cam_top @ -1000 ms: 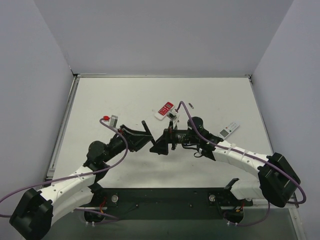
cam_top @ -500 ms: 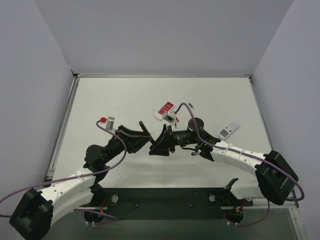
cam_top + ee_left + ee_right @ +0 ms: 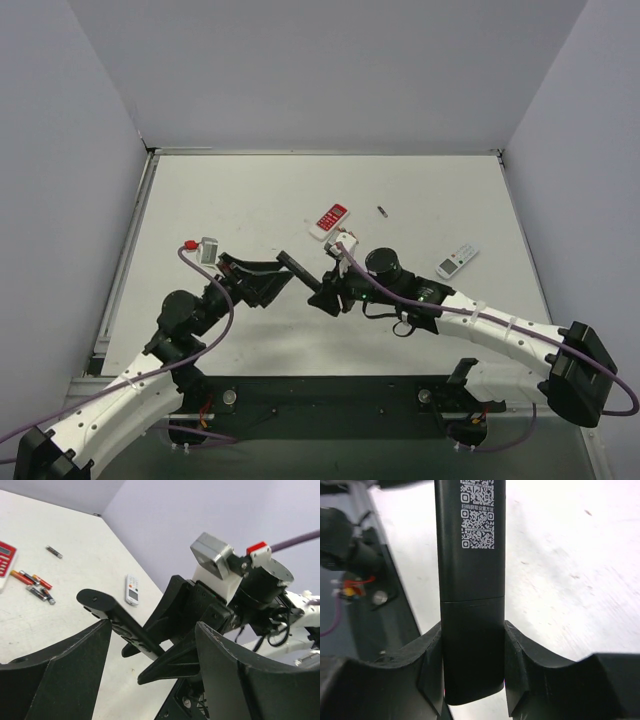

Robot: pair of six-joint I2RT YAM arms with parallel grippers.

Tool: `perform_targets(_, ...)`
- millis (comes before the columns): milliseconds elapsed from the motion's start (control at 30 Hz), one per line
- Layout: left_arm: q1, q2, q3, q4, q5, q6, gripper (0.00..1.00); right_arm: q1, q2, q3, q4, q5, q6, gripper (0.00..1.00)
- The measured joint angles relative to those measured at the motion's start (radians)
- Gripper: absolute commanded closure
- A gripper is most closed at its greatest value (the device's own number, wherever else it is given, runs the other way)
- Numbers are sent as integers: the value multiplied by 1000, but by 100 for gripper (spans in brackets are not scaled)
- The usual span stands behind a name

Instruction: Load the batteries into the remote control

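Note:
The long black remote control (image 3: 298,266) hangs above the table with its rear end clamped in my right gripper (image 3: 328,292). In the right wrist view both fingers press the remote control (image 3: 470,580) at its sides in my right gripper (image 3: 472,647); the back with a QR label faces the camera. My left gripper (image 3: 272,284) stands open just left of it. In the left wrist view the remote control (image 3: 116,619) floats free between the wide-apart fingers of my left gripper (image 3: 154,625). Several batteries (image 3: 35,582) lie on the table beside the red-and-white remote; one battery (image 3: 382,211) lies apart.
A red-and-white remote (image 3: 329,219) lies at the table's middle back. A small white-grey remote (image 3: 458,259) lies to the right. Grey walls stand on three sides, and the arms' black base rail (image 3: 330,395) runs along the near edge.
My left gripper has opened, let go of the black remote and drawn back to the left. My right gripper closed on the remote's end and now carries it alone.

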Motion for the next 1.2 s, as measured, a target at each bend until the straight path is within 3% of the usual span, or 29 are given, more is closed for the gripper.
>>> perform_targets(200,-29,-17,64,-161,-110,-3,22,96,39,36,-124,327,-72,100)
perform_targets(467,-215,117,65,-259,-366,-91,22,214,58,35,-121,612,-107,100)
perform_targets(667,-291,184,65,-255,-522,-165,27,245,59,12,-60,708,-113,100)
perform_targets(1200,-298,290,65,-76,-656,-219,47,307,103,-14,26,809,-159,100)
